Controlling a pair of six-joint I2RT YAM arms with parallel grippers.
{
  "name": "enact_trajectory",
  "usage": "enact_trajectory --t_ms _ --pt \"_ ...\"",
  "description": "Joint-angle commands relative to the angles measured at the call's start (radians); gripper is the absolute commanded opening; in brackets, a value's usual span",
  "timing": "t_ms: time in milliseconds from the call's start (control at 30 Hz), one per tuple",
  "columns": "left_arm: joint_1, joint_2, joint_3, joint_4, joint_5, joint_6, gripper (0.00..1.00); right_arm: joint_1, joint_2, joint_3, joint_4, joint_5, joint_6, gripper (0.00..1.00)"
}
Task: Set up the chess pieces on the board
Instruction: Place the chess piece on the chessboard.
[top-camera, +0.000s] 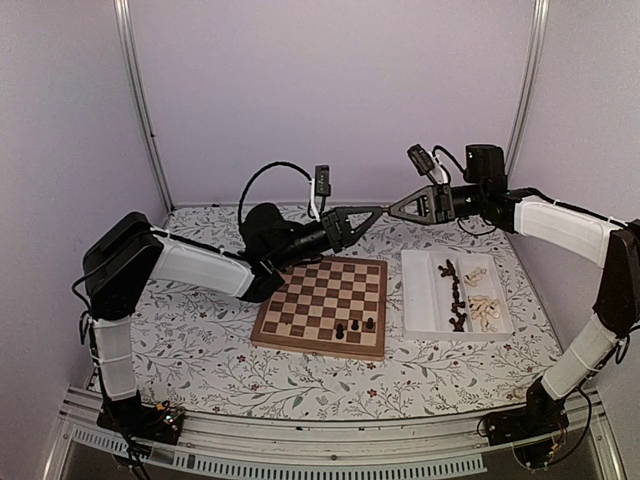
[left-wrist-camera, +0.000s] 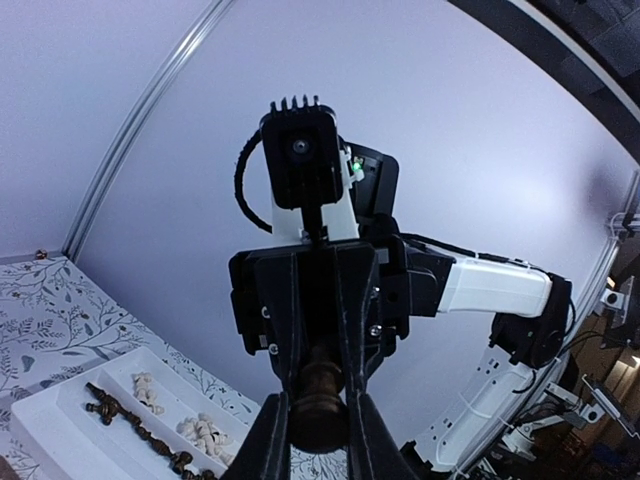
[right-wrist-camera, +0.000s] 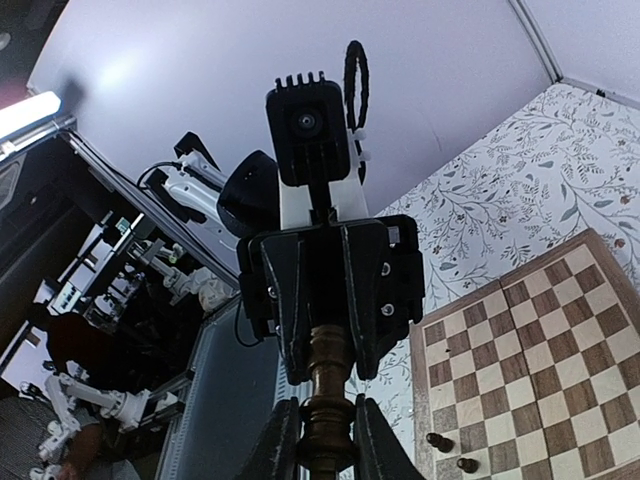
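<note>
Nearest the left wrist lens: one dark chess piece (left-wrist-camera: 320, 405) of turned brown wood, its wide end pinched between the fingers of the left gripper (left-wrist-camera: 320, 425). In its own view the right gripper (right-wrist-camera: 325, 432) is clamped on the other end of the same piece. Both finger pairs are closed on it, tip to tip, with the piece lying level in the air above the far edge of the board (top-camera: 300, 325). You cannot tell which end is the base.

Step in hand, as I read it: a mid-air handover, probably from the board-side arm to the tray-side arm.

- Release one grip only, and check first that the other is square on the piece, not on a rounded collar.
- Open the giving fingers fully, then back off along the piece's axis. Pulling sideways could twist it loose.
- The piece is level now, so the wrist must turn it upright if it is to go onto a square.
- Small round wood could pivot or drop, so go slowly.

The task looks barely begun. Three dark pieces (top-camera: 354, 326) stand near the board's near-right corner. The white tray (top-camera: 413, 300) just right of the board holds the rest: dark pieces (top-camera: 452, 290) in the middle compartment, cream pieces (top-camera: 485, 310) in the right-hand one.
</note>
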Motion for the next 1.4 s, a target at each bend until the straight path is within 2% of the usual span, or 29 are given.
enact_trajectory --t_ms 0,100,233,300,367,467,567,667,733,833,900,1000,1100,1367 --pt "-0.016 0.021 0.023 -0.004 0.015 -0.008 0.1 -0.006 0.001 0.017 -0.061 0.051 -0.053 0.11" --pt "-0.015 0.011 0.02 -0.016 0.019 -0.007 0.12 -0.005 -0.011 0.046 -0.142 0.111 -0.151 0.06" --pt "-0.004 -0.06 -0.008 -0.115 0.021 0.044 0.33 -0.004 -0.007 0.113 -0.294 0.232 -0.283 0.03" --pt "0.019 -0.147 -0.034 -0.267 0.022 0.122 0.39 0.005 -0.002 0.165 -0.4 0.313 -0.385 0.02" --pt "0.04 -0.245 -0.037 -0.502 -0.021 0.235 0.41 0.041 0.009 0.217 -0.511 0.426 -0.521 0.02" --pt "0.082 -0.374 -0.016 -0.843 -0.175 0.396 0.46 0.153 0.014 0.25 -0.625 0.62 -0.701 0.03" --pt "0.172 -0.475 -0.027 -1.011 -0.294 0.444 0.48 0.27 0.052 0.29 -0.71 0.777 -0.801 0.03" --pt "0.281 -0.588 -0.157 -0.929 -0.297 0.434 0.48 0.368 0.117 0.375 -0.807 0.867 -0.853 0.03" --pt "0.327 -0.657 -0.264 -0.836 -0.352 0.455 0.5 0.421 0.195 0.438 -0.883 0.921 -0.879 0.03" --pt "0.382 -0.721 -0.379 -0.772 -0.396 0.422 0.58 0.488 0.287 0.505 -0.961 1.014 -0.911 0.03" --pt "0.412 -0.733 -0.384 -0.789 -0.411 0.386 0.62 0.526 0.332 0.541 -0.988 1.061 -0.919 0.03" --pt "0.429 -0.717 -0.337 -0.815 -0.324 0.418 0.62 0.567 0.418 0.597 -1.012 1.114 -0.926 0.03" --pt "0.435 -0.709 -0.305 -0.86 -0.298 0.413 0.61 0.602 0.476 0.624 -1.005 1.153 -0.935 0.03" --pt "0.448 -0.74 -0.307 -0.841 -0.242 0.393 0.61 0.626 0.597 0.709 -1.031 1.131 -0.937 0.04"
